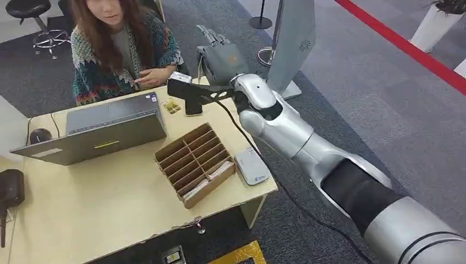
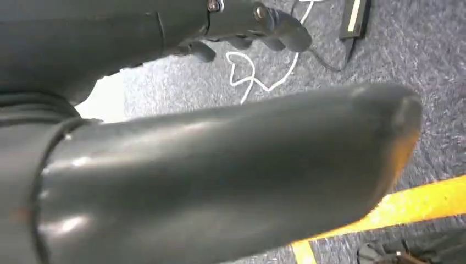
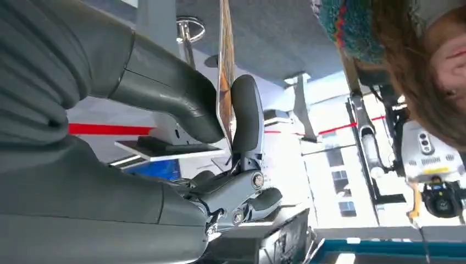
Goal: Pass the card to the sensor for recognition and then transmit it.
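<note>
Between the right hand's [image 3: 165, 143] thumb and finger, a thin card [image 3: 224, 71] stands edge-on.

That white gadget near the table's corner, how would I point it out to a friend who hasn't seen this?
Start at the pale wooden table and find the brown cardboard divider box beside the laptop. Just past the box, toward the table's right edge, lies a flat white card reader. It is the sole white, rounded slab there, lying flat.

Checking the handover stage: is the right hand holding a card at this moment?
Yes, in the right wrist view the right hand pinches a thin card, seen edge-on, between its thumb and a finger.
</note>
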